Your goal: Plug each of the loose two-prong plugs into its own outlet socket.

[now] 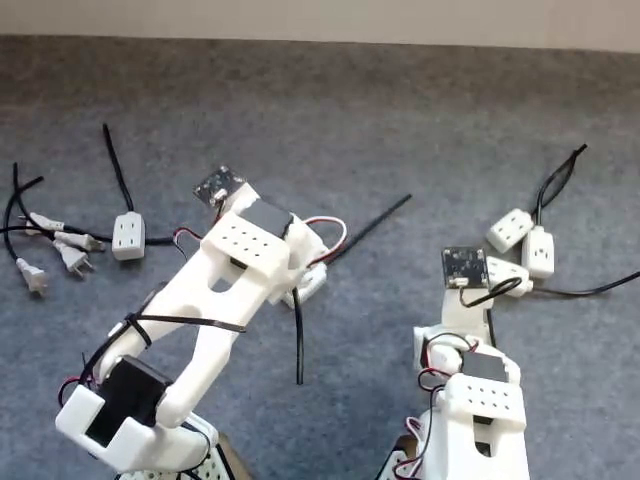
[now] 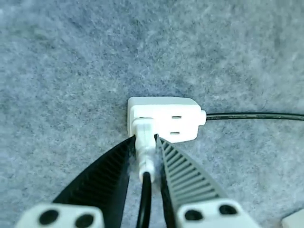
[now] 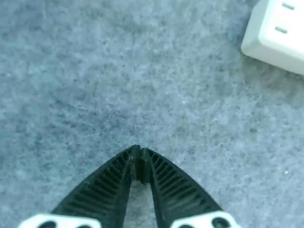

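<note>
White plug (image 2: 143,142), white outlet (image 2: 173,114), speckled grey felt (image 2: 66,57)

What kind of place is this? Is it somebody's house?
Probably a robot practice table rather than a home. Grey felt covers it, two white robot arms stand side by side, and outlet sockets and loose plugs lie scattered around. The left hand is shut on one plug.

Lab-style test bench: grey felt tabletop (image 1: 420,110), plain pale wall (image 1: 400,15) behind, two white robot arms (image 1: 215,290).
</note>
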Robot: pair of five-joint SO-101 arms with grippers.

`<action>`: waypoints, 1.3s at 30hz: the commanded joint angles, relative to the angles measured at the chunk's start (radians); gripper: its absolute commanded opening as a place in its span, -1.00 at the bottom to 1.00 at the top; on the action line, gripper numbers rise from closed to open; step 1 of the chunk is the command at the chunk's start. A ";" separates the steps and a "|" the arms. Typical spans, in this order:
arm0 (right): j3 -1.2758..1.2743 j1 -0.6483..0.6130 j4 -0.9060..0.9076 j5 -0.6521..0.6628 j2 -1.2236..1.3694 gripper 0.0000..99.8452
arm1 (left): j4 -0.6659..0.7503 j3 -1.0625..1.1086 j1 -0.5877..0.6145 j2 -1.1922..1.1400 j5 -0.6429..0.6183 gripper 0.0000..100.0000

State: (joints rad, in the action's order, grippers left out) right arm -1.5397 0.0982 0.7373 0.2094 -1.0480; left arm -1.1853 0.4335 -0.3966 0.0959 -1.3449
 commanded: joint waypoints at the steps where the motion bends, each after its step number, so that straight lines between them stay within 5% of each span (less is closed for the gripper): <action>1: -0.002 -0.013 -0.019 0.009 -0.007 -0.98 | -0.026 -0.024 -0.008 0.035 0.012 -0.99; 16: -0.002 -0.013 -0.019 0.009 -0.007 -0.98 | -0.021 0.044 -0.015 0.031 0.158 -0.99; 22: -0.002 -0.015 -0.019 0.009 -0.007 -0.98 | 0.135 0.196 -0.010 0.031 0.256 -0.99; 30: -0.002 -0.015 -0.019 0.009 -0.007 -0.98 | 0.239 0.380 -0.007 0.036 0.529 -0.98; 39: -0.002 -0.015 -0.019 0.009 -0.007 -0.98 | 0.226 0.334 0.065 0.044 1.091 -0.98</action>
State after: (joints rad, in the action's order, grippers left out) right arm -1.5397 0.0951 0.7373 0.2094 -1.0480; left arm -0.9505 0.7864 -0.3890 0.1389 -0.4641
